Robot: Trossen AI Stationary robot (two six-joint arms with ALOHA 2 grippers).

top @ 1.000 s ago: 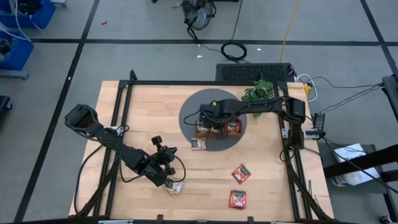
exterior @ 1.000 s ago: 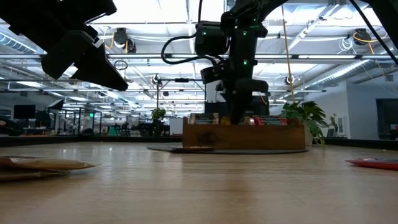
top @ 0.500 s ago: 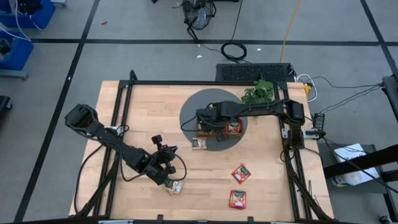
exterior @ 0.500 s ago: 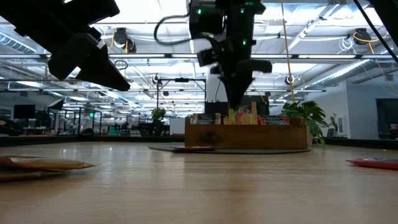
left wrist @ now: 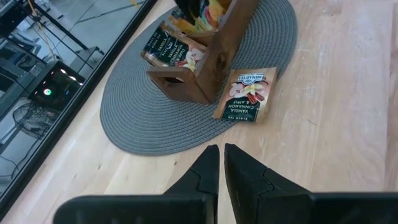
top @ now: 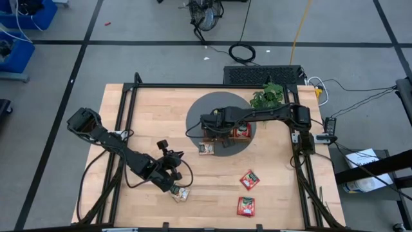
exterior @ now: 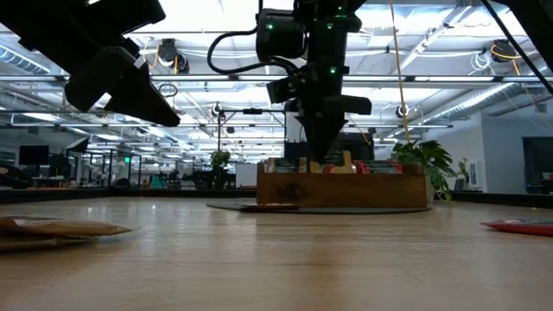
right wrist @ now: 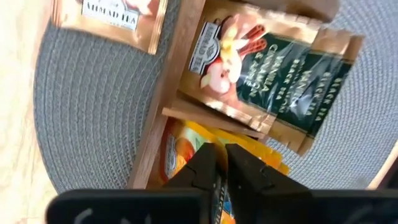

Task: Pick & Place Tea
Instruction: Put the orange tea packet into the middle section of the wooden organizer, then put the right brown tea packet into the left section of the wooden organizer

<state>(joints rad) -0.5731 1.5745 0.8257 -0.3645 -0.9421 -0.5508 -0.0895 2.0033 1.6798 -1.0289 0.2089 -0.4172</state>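
Right gripper (right wrist: 219,163): jaws nearly clenched, a thin slit between the tips, nothing seen held; it hangs over the wooden tray (top: 224,133), tips pointing down just above the sachets standing in it, as the low view shows.
Below the right jaws: an orange-yellow sachet (right wrist: 186,149) in one tray compartment; beige sachets with dark print (right wrist: 261,65) in the neighbouring compartment, leaning against the divider.
Left gripper (left wrist: 217,163): jaws clenched tip to tip, holding nothing; in the high view it sits at the near-left part of the table (top: 148,116), well apart from the tray, aimed toward the tray and mat.
Sachet by the left gripper: a beige sachet (top: 181,194) lies flat on the table just beside the left gripper.
Tray: brown wood, three compartments, standing on the round grey woven mat (top: 199,109) near the middle of the table.
Sachet on the mat edge: one beige sachet with dark print (left wrist: 245,94) lies flat beside the tray, mostly on the mat, one corner on bare wood.
Red sachets: one red sachet (top: 250,179) and a second red sachet (top: 246,206) lie flat on the table's near-right part, apart from each other and well apart from the tray.
Plant: a green leafy plant (top: 268,94) stands at the table's far-right side, beyond the mat.
Table: light wood with a black frame round it.
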